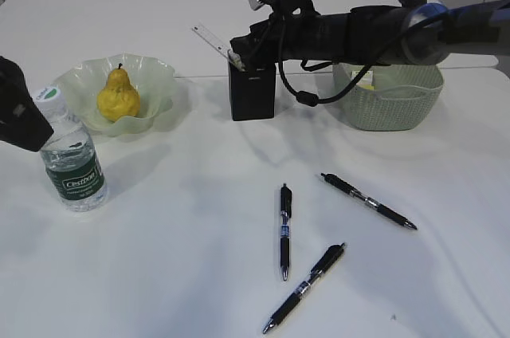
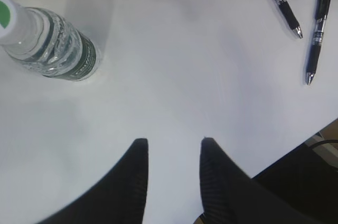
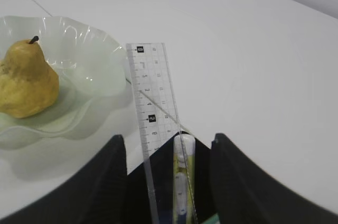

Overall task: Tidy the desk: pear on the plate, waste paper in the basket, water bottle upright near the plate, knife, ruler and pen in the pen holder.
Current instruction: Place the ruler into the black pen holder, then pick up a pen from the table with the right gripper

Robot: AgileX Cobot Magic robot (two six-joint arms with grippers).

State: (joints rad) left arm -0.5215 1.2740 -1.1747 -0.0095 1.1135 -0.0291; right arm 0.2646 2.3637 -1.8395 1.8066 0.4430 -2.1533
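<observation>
Right jaws stood spread over the pen holder, ruler leaning inside it. Left jaws hung apart, empty, beside the upright water bottle. Best lift straight clear, then fetch pens.

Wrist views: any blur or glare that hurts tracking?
Left wrist view: black tool fingers soft, out of focus; clear plastic water bottle and two black pens sharp; soft shadow beside the bottle. Right wrist view: clear plastic ruler markings legible, black tool fingers blurred, faint highlights on pale green glass plate.
</observation>
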